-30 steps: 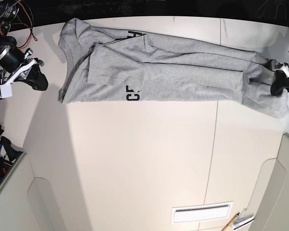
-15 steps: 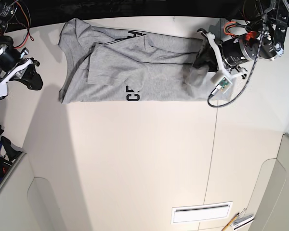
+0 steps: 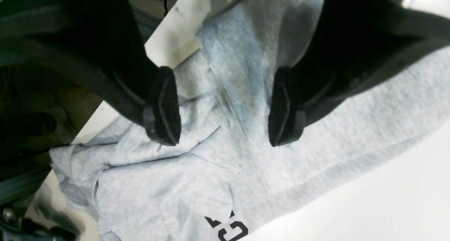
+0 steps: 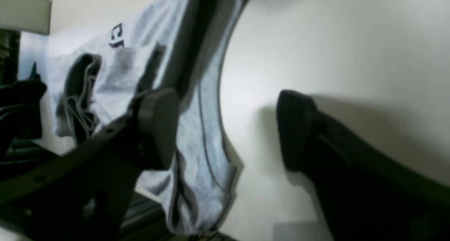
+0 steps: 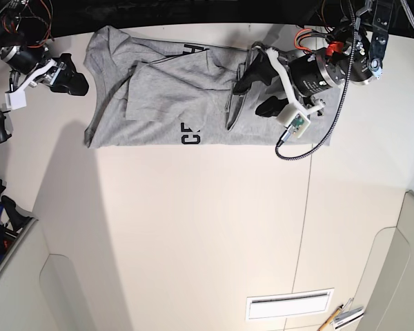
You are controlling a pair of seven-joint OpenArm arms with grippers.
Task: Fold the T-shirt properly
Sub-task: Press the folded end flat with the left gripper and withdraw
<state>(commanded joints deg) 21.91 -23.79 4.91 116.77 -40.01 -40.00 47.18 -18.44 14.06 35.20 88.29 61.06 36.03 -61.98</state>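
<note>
The left gripper (image 5: 257, 91) hangs over the T-shirt (image 5: 159, 103) with its two black fingers (image 3: 163, 105) spread wide and nothing between them, grey cloth showing in the gap below. The right gripper (image 5: 70, 77) is likewise released, its fingers (image 4: 158, 126) parted beside one end of the shirt and over the bare table (image 5: 193, 234). The shirt lies folded into a long band across the far end of the table, black lettering (image 5: 190, 135) showing at its near edge.
</note>
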